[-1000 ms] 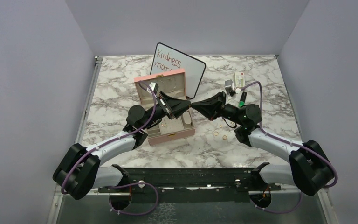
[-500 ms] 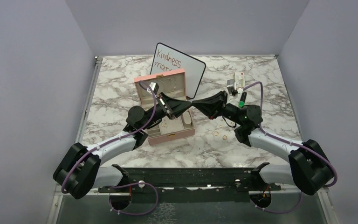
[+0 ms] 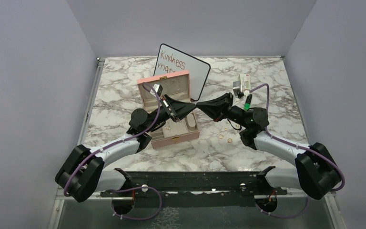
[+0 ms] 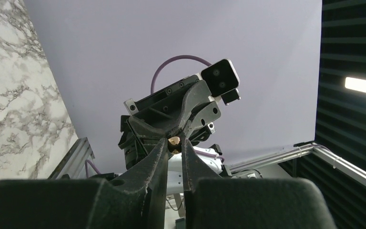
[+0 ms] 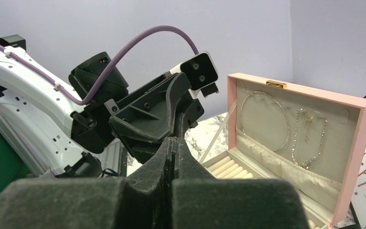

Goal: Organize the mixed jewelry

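**Right gripper meets the left**

Since a second ago my right gripper (image 5: 174, 143) has barely moved, and its tip now meets my left gripper (image 4: 173, 146) above the pink box (image 3: 174, 140). Its fingers look pressed together on a tiny gold piece (image 4: 174, 141). My left fingers are narrowly spread on either side of it. I judge this to be a handover about to be taken. More rings (image 3: 221, 136) wait on the table (image 3: 124, 95), at 5 o'clock from the tips.

Both my arms reach inward, elbows out. My left gripper (image 3: 191, 106) and right gripper (image 3: 199, 105) meet tip to tip, raised. Right fingers (image 5: 158, 164) pressed together; left fingers (image 4: 153, 164) nearly together, with a slim gap.
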